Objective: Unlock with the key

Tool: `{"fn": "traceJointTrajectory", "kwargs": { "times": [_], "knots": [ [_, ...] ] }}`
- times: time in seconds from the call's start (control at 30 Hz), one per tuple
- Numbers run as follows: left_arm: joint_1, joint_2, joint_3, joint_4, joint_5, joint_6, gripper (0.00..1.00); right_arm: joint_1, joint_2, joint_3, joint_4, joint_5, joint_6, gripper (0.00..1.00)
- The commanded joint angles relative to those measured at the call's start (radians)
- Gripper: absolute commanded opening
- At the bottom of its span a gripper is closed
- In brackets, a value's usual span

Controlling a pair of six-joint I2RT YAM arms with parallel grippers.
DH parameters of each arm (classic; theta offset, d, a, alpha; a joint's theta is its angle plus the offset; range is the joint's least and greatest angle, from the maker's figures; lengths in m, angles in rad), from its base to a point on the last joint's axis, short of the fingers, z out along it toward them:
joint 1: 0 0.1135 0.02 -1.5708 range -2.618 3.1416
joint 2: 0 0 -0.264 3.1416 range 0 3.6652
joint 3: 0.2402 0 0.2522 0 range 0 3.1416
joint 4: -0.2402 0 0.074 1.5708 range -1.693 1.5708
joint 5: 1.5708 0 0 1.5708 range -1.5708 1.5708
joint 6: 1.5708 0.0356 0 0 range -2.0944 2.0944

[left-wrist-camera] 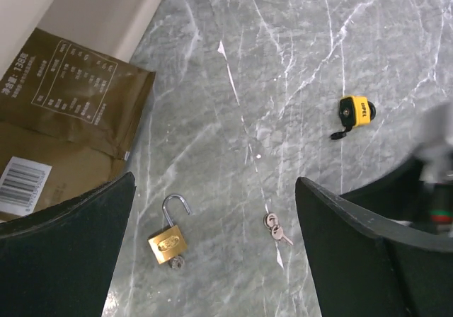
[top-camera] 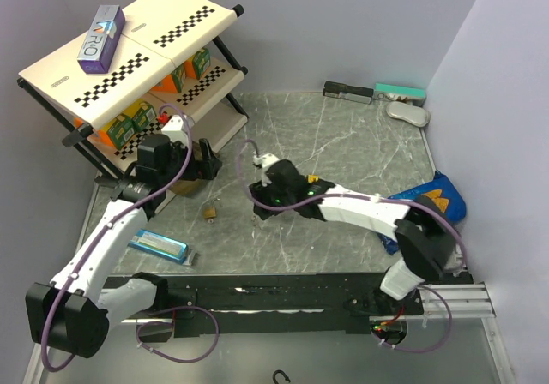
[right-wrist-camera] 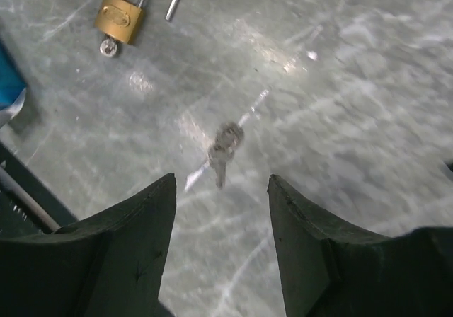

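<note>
A brass padlock (left-wrist-camera: 168,240) lies flat on the grey marbled table, its shackle swung open and a key head (left-wrist-camera: 177,262) showing at its bottom. In the top view the padlock (top-camera: 208,213) sits between the two arms. A small ring of loose keys (left-wrist-camera: 274,228) lies to its right. My left gripper (left-wrist-camera: 214,182) hangs open above both, holding nothing. My right gripper (right-wrist-camera: 222,179) is open just short of the loose keys (right-wrist-camera: 223,147), with the padlock (right-wrist-camera: 120,18) farther off at the upper left.
A brown packet (left-wrist-camera: 56,119) lies by the shelf rack (top-camera: 129,58), which holds juice cartons and a purple box (top-camera: 101,38). A yellow-black gadget (left-wrist-camera: 354,112) sits mid-table. A blue packet (top-camera: 159,245) is near the left arm and a blue bag (top-camera: 437,197) is at the right.
</note>
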Motion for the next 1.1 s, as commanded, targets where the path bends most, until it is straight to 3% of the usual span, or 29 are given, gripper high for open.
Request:
{"fn": "traceJointTrajectory", "kwargs": {
  "times": [0.0,0.2,0.37,1.07],
  "knots": [
    [0.001,0.011,-0.004,0.051,0.022,-0.011,0.99,0.044,0.119,0.123,-0.063,0.106,-0.018,0.61],
    [0.001,0.022,0.008,0.03,0.044,-0.016,0.99,0.102,0.25,0.23,-0.146,0.153,-0.024,0.59],
    [0.001,-0.018,0.019,-0.015,-0.117,-0.01,0.99,0.122,0.311,0.258,-0.183,0.213,-0.002,0.58],
    [0.001,-0.023,0.006,0.005,-0.073,-0.014,0.99,0.155,0.411,0.3,-0.175,0.225,-0.003,0.52]
  ]
}}
